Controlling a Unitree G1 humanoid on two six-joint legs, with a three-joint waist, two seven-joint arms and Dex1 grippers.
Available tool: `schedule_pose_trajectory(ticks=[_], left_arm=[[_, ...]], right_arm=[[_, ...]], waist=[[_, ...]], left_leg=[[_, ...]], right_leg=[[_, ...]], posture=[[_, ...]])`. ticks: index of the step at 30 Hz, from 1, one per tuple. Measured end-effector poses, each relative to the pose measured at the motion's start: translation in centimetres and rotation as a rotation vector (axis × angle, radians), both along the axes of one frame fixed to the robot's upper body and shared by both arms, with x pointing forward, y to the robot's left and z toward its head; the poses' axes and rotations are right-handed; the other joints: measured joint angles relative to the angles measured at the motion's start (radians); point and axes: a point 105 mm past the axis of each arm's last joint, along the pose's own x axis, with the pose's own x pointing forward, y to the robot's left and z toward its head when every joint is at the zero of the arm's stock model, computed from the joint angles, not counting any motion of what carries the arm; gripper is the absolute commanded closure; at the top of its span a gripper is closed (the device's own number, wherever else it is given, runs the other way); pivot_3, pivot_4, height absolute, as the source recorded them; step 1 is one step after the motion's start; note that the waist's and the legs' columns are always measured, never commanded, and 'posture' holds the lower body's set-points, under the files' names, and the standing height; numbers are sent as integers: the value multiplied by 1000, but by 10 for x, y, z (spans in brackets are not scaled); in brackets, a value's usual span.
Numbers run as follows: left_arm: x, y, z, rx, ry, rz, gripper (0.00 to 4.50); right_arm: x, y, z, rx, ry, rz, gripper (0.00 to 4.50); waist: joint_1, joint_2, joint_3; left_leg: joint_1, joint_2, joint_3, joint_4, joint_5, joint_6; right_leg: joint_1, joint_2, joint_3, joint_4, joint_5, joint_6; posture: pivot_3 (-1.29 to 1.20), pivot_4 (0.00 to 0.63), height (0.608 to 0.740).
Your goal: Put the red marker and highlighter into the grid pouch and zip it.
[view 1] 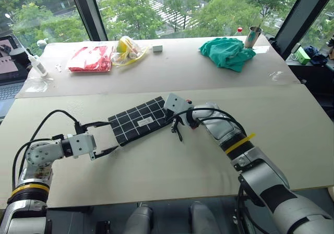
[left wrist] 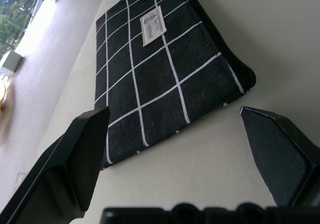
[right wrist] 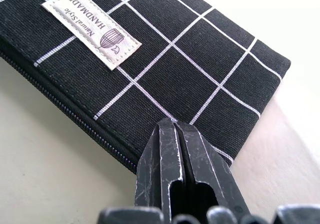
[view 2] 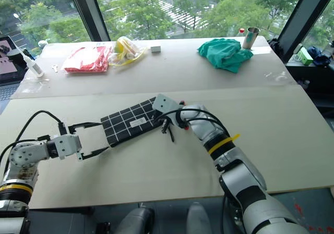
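i see the pouch [view 1: 140, 120] lying flat on the table [view 1: 172, 166], a little left of centre in the head view and slanted, its far end higher and to the right. its white label [right wrist: 91, 27] faces up, and in the right wrist view the zipper edge [right wrist: 60, 116] runs along the side of the pouch nearer the camera.

my left gripper [view 1: 103, 137] sits at the pouch's lower-left end with its fingers spread wide. the left wrist view shows one finger [left wrist: 75, 159] at one corner of that end and the other finger off past the opposite corner, so the end of the pouch lies between them. i cannot tell whether either finger touches the fabric.

my right gripper [right wrist: 178, 126] is pinched fully together with nothing between the fingers, its tips at the pouch's upper-right end, against the corner by the zipper edge.

on the far table, a red packet [view 1: 90, 58] lies at upper left, a clear bag with something yellow [view 1: 128, 50] just beside it, and a green cloth [view 1: 227, 52] and a metal cup [view 1: 253, 36] at upper right.
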Motion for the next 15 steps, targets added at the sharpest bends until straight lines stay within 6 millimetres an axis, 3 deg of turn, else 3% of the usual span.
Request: schedule_pose_trajectory(ticks=[8, 15], left_arm=[[24, -11, 7, 100, -112, -23, 0], [29, -7, 10, 121, -135, -18, 0]], right_arm=[[-1, -6, -1, 26, 16, -32, 4474], [-5, -8, -2, 31, 16, -34, 4474]], waist=[[5, 0, 0], [-1, 0, 0]], left_leg=[[0, -1, 0, 2, 0, 0], [0, -1, -1, 2, 0, 0]], right_leg=[[1, 0, 0, 2, 0, 0], [0, 0, 0, 2, 0, 0]], posture=[[0, 150, 740], [0, 150, 740]])
